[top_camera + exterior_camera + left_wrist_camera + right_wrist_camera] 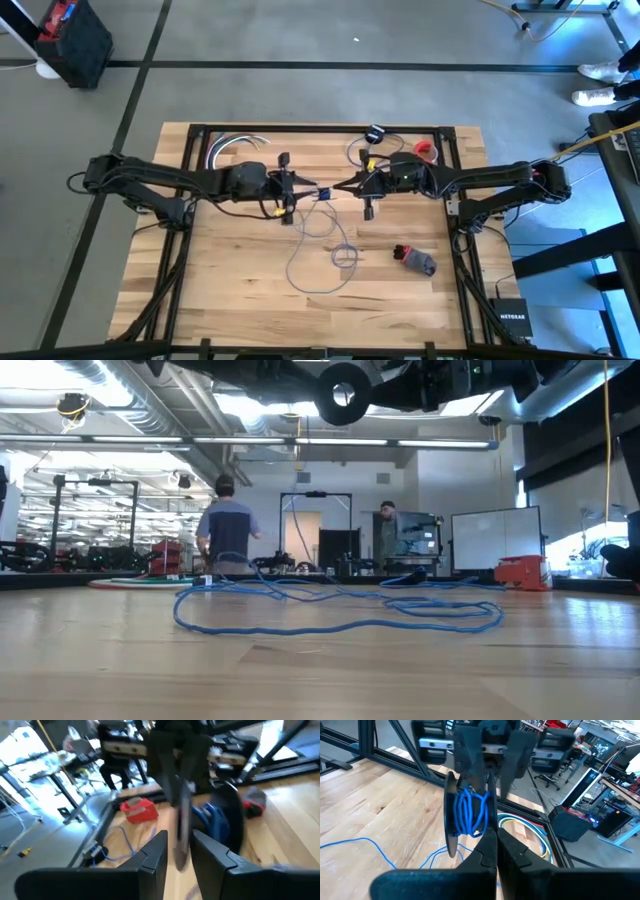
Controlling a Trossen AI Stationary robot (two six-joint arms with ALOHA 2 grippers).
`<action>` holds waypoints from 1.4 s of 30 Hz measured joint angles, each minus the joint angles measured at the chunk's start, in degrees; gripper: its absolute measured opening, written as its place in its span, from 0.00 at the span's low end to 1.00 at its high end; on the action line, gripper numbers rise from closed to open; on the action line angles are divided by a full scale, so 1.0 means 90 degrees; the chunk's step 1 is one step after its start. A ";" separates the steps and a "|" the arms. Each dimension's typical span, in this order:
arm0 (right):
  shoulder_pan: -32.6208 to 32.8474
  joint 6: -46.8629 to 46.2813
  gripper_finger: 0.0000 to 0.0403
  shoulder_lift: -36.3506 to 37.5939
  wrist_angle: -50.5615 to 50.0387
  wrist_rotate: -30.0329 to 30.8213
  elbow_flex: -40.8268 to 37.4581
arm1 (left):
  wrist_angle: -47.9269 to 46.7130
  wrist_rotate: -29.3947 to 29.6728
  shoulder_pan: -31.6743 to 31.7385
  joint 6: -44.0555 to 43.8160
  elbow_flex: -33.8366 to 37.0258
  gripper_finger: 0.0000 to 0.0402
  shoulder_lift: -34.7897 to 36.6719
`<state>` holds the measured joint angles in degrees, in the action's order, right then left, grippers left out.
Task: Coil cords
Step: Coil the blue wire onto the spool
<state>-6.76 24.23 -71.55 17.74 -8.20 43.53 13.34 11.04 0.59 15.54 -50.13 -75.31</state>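
one thin blue cord (318,262), loosely looped

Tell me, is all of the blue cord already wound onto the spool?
No. In the right wrist view only some blue cord is wrapped on the black spool, and more of it lies loose on the wooden table.

Overhead down, table-level across, wrists close.

Bright overhead lighting; left wrist view motion-blurred.
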 joint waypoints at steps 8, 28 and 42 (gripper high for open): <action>0.0000 0.0005 0.00 0.0000 -0.0016 -0.0040 0.0000 | 0.0074 -0.0016 0.0004 0.0201 0.0000 0.03 -0.0015; -0.0048 -0.0896 0.40 0.0731 -0.1204 0.1727 -0.0457 | 0.0852 0.0706 -0.0018 0.0207 0.0000 0.00 -0.0012; -0.0036 -0.1531 0.38 -0.2890 0.4432 0.1683 -0.0824 | 0.1737 0.0846 0.0040 0.0308 0.0002 0.00 -0.0020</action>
<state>-7.09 10.45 -97.56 57.63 6.94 36.11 28.98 18.65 0.94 18.31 -50.11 -75.48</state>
